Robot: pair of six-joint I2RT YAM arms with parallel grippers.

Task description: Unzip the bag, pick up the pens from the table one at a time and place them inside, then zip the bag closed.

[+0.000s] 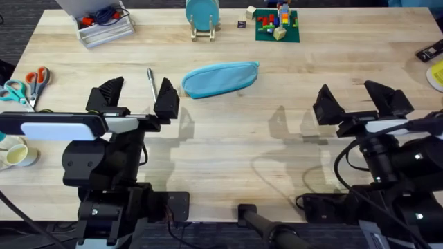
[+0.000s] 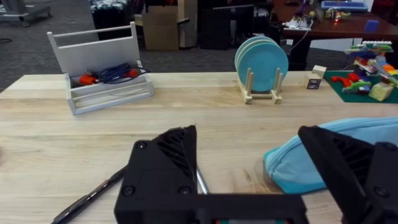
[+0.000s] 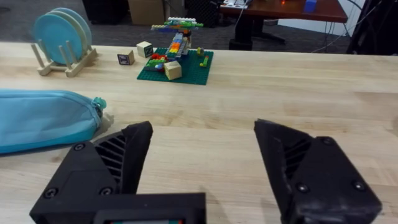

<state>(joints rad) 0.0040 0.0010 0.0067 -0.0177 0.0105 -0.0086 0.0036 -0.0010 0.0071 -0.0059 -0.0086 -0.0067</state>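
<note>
We see both claws released: left claw [image 1: 137, 92] straddles pen [image 1: 150, 81]; bag [image 1: 220, 78] at its 3 o'clock; right claw [image 1: 354, 97] waits over desk [image 1: 277, 145].

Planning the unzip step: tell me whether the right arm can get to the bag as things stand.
Probably yes. The right gripper is open, and bare table lies between it and the bag; nothing blocks that side.

Both arms are sitting near, left gripper [image 1: 138, 97] and right gripper [image 1: 358, 101] gaping wide, pointing far.
</note>
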